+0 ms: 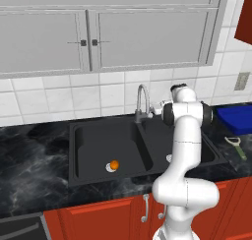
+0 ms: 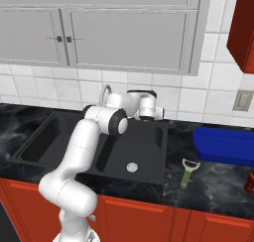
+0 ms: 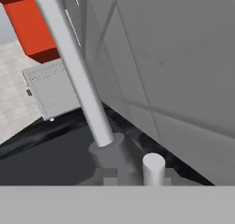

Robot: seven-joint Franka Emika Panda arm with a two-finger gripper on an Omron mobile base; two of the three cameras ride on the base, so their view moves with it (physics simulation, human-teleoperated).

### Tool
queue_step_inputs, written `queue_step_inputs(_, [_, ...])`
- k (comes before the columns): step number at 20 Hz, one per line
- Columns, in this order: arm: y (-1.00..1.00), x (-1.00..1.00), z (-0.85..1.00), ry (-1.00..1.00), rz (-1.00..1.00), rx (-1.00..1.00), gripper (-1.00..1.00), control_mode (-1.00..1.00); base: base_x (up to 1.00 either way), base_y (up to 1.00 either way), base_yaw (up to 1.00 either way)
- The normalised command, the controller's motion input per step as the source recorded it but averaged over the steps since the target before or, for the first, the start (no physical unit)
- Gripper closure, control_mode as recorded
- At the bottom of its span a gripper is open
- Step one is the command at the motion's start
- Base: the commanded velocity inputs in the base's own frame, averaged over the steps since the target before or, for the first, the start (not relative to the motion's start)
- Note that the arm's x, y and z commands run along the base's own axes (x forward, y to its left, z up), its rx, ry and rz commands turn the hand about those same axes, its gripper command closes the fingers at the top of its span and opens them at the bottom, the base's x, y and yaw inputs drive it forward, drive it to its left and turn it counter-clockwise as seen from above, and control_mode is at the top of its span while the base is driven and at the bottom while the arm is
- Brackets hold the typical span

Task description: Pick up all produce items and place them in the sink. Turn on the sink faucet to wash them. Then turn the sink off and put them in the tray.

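A small orange fruit (image 1: 113, 164) lies on the drain of the left basin of the black sink (image 1: 93, 140). The silver gooseneck faucet (image 1: 141, 103) rises behind the divider between the basins. My gripper (image 1: 154, 107) sits just right of the faucet's base, close to the tiled wall. In the hand view the faucet stem (image 3: 78, 71) runs up and to the left, with a short grey cylinder (image 3: 153, 169) beside its base very close to the camera. The fingertips are hidden, so I cannot tell how the jaws stand. A bright blue tray (image 2: 223, 144) rests on the counter to the right.
A green-handled peeler (image 2: 188, 172) lies on the dark counter between the sink (image 2: 149, 151) and the tray (image 1: 237, 118). Grey wall cabinets hang above, and red cabinet fronts run below the counter. The right basin's silver drain (image 2: 132, 167) is bare.
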Motion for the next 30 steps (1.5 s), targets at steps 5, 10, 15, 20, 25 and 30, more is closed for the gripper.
queue_step_inputs(5, [0.7, 0.0, 0.0, -0.02, 0.08, -0.02, 1.0, -1.0, 0.0, 0.0, 0.0])
queue_step_inputs(10, [0.04, -0.02, 0.0, 0.0, 0.01, -0.01, -1.0, -1.0, 0.0, 0.0, 0.0])
queue_step_inputs(15, [-0.03, 0.01, 0.05, -0.02, 0.09, 0.02, -1.0, -1.0, 0.0, 0.0, 0.0])
queue_step_inputs(20, [-0.2, 0.08, 0.03, -0.01, 0.14, 0.05, -1.0, -1.0, 0.0, 0.0, 0.0])
queue_step_inputs(25, [-0.41, 0.14, 0.0, 0.0, 0.12, 0.09, -1.0, -1.0, 0.0, 0.0, 0.0])
queue_step_inputs(30, [-0.36, 0.22, 0.0, 0.0, 0.09, 0.09, -1.0, -1.0, 0.0, 0.0, 0.0])
